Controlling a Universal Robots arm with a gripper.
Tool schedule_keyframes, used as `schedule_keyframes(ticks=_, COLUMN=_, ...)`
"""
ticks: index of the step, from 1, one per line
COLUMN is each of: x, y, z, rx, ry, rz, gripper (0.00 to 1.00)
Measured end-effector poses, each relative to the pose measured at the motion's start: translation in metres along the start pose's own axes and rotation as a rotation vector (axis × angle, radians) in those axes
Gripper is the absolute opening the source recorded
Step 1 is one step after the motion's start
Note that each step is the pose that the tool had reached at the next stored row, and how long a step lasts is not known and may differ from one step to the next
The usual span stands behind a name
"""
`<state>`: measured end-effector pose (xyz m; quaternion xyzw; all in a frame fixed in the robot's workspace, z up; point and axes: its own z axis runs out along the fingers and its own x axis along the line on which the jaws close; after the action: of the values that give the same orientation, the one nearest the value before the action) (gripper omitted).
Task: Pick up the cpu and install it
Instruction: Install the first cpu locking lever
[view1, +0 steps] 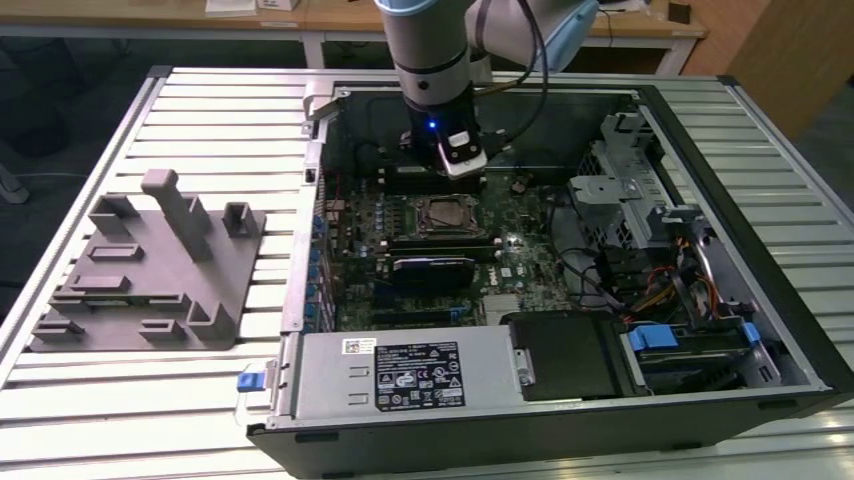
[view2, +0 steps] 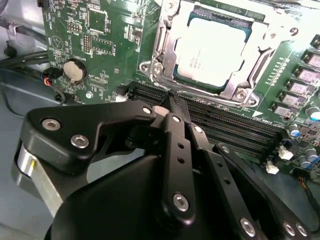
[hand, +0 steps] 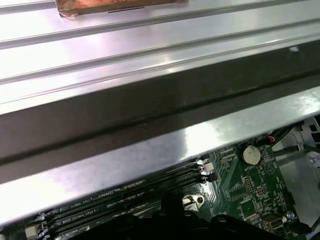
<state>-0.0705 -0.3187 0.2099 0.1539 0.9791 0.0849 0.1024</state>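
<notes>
The open computer case (view1: 561, 250) lay on its side on the slatted table (view1: 200, 120), its green motherboard (view1: 441, 250) facing up. A grey moulded fixture (view1: 147, 265) sat well apart, toward the exterior view's left. The arm (view1: 427, 50) reached down into the case, its gripper (view2: 172, 102) hanging over the black memory slots (view2: 225, 125), fingers pressed together on nothing. Just beside them the cpu (view2: 210, 50) lay flat in its socket (view2: 165, 60), silvery top upward; being square, it had no long axis.
</notes>
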Motion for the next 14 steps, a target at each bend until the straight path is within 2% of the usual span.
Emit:
schedule_keyframes(ticks=4, x=-0.0075, y=0.0020, z=0.0020, rx=0.0203, ry=0.0258, rz=0.002, gripper=0.11)
schedule_keyframes(ticks=8, x=-0.0129, y=0.0035, z=0.0035, rx=0.0476, ry=0.0548, rz=0.003, gripper=0.11)
schedule_keyframes(ticks=9, x=-0.0130, y=0.0035, z=0.0035, rx=0.0509, ry=0.0563, rz=0.002, gripper=0.11)
schedule_keyframes(ticks=14, x=-0.0137, y=0.0014, z=0.0032, rx=0.0510, ry=0.0566, rz=0.002, gripper=0.11)
